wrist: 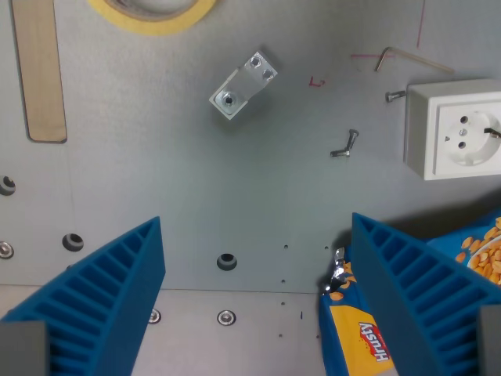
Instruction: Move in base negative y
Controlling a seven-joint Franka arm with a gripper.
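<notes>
- Gripper [257, 305]: blue ribbed fingers [117, 298] spread wide, holding nothing, hovering above the grey metal table [235, 196].
- Snack packet [368, 329]: lies just beside the finger on the wrist view's right; a sideways move should probably keep height to avoid snagging it.
- Aluminium block [243, 84]: well ahead, apart from the fingers.
- White socket [454, 129], loose screws [344, 145], hex key [407, 56], tape roll [153, 14], wooden strip [37, 70]: scattered at the edges.
- No object belongs to the task; which direction is base negative y cannot be told here.

The grey table [235, 188] carried a metal block [243, 84], white socket [455, 129], tape roll [153, 13], wooden strip [37, 69] and snack bag [356, 325].
</notes>
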